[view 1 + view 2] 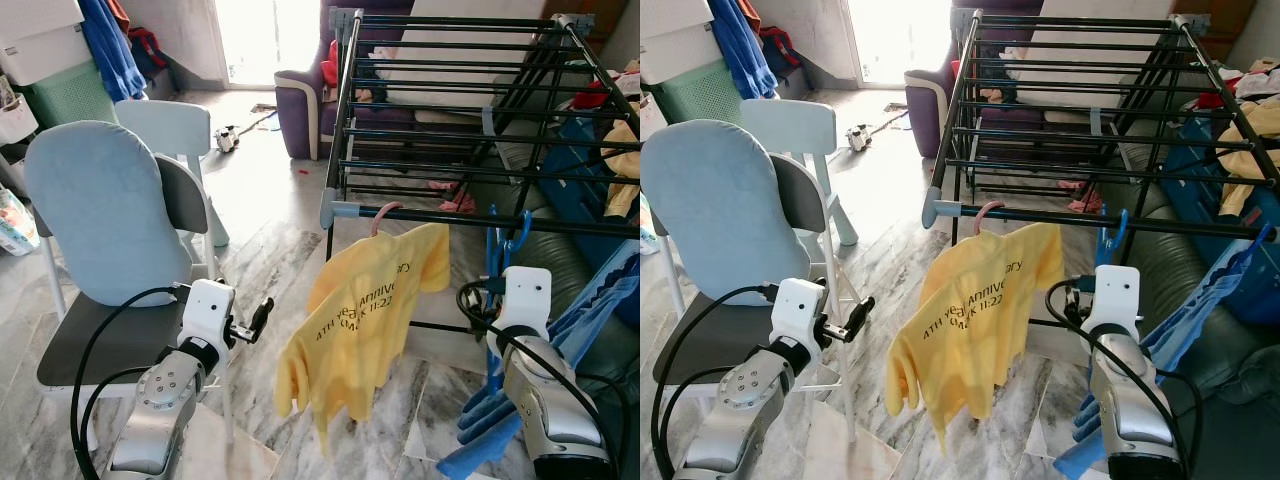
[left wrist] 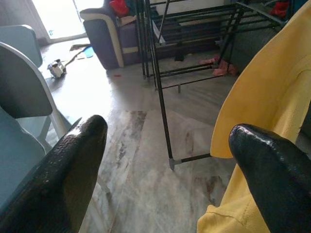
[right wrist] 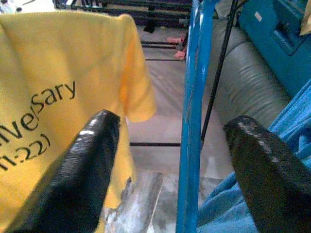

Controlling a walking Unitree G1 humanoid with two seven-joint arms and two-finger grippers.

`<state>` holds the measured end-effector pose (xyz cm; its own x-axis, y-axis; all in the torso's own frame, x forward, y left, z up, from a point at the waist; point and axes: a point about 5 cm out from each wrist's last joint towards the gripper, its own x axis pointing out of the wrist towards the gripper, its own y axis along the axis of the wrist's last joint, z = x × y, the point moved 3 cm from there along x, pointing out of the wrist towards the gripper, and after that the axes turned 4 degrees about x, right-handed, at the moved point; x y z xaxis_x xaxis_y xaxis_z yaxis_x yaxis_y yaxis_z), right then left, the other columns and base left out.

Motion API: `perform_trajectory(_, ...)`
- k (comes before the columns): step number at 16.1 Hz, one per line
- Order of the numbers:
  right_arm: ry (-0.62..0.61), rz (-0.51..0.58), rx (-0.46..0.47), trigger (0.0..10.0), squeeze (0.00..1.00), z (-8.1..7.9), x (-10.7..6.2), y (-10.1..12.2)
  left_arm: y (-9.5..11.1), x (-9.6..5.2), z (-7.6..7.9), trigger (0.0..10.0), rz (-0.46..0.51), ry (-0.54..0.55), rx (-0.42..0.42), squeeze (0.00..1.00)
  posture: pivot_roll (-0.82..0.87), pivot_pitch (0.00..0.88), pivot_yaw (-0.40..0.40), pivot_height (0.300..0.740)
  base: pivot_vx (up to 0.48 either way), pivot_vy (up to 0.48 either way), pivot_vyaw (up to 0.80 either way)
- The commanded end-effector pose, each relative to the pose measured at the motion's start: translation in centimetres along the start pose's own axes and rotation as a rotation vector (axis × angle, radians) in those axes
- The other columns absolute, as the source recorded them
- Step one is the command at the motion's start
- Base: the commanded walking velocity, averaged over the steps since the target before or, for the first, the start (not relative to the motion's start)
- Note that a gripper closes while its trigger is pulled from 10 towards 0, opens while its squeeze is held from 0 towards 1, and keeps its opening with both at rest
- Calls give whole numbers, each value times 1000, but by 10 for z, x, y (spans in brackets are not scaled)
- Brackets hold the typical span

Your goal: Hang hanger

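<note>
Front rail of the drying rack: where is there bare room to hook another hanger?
The front rail is bare between the pink hanger holding the yellow shirt and the blue hanger, and again right of the blue one. The corner left of the pink hook is tight. Below, blue cloth crowds the right gripper.

Carrier: black drying rack (image 1: pixel 470 110) on the marble floor (image 1: pixel 270 250).
Front rail: pink hanger (image 1: pixel 383 214) hooked near the left corner, carrying a yellow T-shirt (image 1: pixel 360 320).
Front rail, further right: blue hanger (image 1: pixel 505 238).
Floor, left of rack: grey chair (image 1: pixel 110 300) with light-blue cushion (image 1: pixel 100 210).
</note>
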<state>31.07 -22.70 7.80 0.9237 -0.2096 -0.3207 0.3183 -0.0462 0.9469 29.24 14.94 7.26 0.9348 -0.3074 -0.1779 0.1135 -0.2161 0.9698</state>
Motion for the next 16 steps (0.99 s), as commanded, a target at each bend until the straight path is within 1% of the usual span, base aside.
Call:
perform_trajectory(1, 11, 40, 5, 10000, 1000, -4, 0, 10, 1, 0, -2, 10000, 0, 6, 16, 0, -62, 0, 19, 740, 0, 0, 0)
perform_trajectory(3, 15, 68, 17, 10000, 1000, -6, 0, 16, 0, 0, -2, 10000, -1, 8, 19, 0, -61, 0, 19, 740, 0, 0, 0)
perform_trajectory(5, 72, 95, 14, 10000, 1000, -13, 0, 22, 0, -2, -5, 10000, -3, 24, 26, 0, -66, 0, 23, 740, 0, 0, 0)
perform_trajectory(7, 92, 117, 18, 10000, 1000, -18, 2, 30, -2, -4, -11, 10000, -12, 57, 37, 0, -60, 0, 23, 740, -129, 0, 0)
perform_trajectory(9, 119, 115, 29, 10000, 1000, -24, 4, 30, -2, -5, -14, 10000, -22, 70, 44, 0, -55, 0, 25, 740, -285, 0, 0)
perform_trajectory(11, 140, 115, 33, 10000, 1000, -29, 4, 30, -4, -5, -15, 10000, -31, 76, 49, 0, -53, 0, 25, 740, 240, 0, 0)
perform_trajectory(16, 137, 104, 31, 10000, 1000, -30, 6, 28, -4, -5, -16, 10000, -35, 79, 62, 0, -51, 0, 26, 740, -355, 0, 0)
